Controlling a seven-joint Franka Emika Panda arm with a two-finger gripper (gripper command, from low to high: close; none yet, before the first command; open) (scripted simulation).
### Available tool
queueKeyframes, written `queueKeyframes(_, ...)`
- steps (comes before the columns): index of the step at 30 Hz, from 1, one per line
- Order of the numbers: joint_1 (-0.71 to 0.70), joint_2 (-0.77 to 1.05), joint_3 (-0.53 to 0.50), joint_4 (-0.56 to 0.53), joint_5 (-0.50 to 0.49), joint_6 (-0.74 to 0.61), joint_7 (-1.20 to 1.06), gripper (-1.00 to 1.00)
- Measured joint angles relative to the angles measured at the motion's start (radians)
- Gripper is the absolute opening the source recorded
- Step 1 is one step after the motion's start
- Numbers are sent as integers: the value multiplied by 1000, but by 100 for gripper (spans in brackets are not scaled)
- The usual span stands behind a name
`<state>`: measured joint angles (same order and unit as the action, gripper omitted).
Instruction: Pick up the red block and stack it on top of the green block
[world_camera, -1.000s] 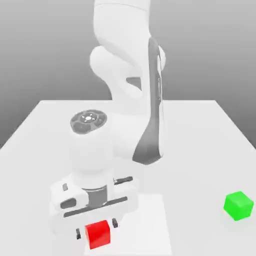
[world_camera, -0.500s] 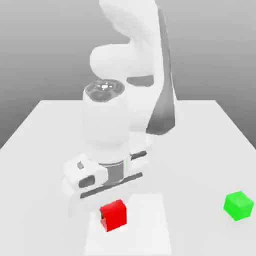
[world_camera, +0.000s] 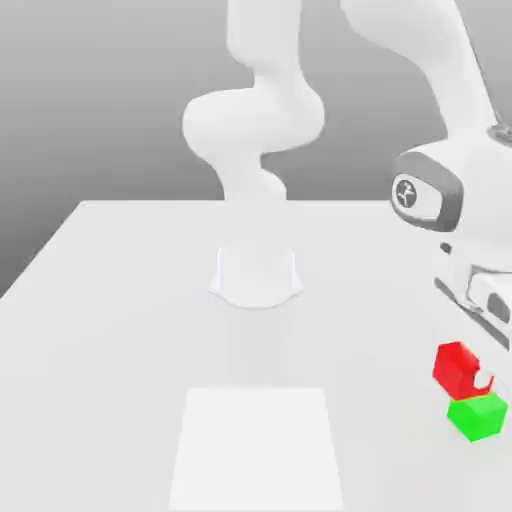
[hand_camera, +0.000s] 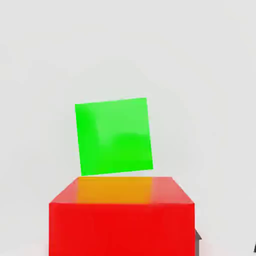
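Observation:
The red block (world_camera: 456, 366) hangs in the air at the exterior view's right, with my gripper (world_camera: 470, 378) shut on it. Just below it the green block (world_camera: 477, 416) rests on the white table (world_camera: 120, 330); a small gap separates the two cubes, and the red one sits slightly to the exterior view's left of the green one. In the hand view the red block (hand_camera: 121, 220) is close to the camera and the green block (hand_camera: 114, 136) lies on the table beyond it.
The arm's white base (world_camera: 257, 275) stands at the middle back of the table. A lighter square patch (world_camera: 258, 447) marks the table's front middle. The green block is near the table's right edge.
The gripper lifted the red block from the front patch and carried it across to the exterior view's right, to just above the green block. The green block has stayed put.

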<state>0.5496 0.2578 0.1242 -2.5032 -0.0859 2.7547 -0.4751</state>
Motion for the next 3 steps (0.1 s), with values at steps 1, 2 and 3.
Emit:
queueKeyframes(1, 0, 0, 0, 0, 0, 0, 0, 100)
queueKeyframes(2, 0, 0, 0, 0, 0, 0, 0, 100)
queueKeyframes(3, 0, 0, 0, 0, 0, 0, 0, 100)
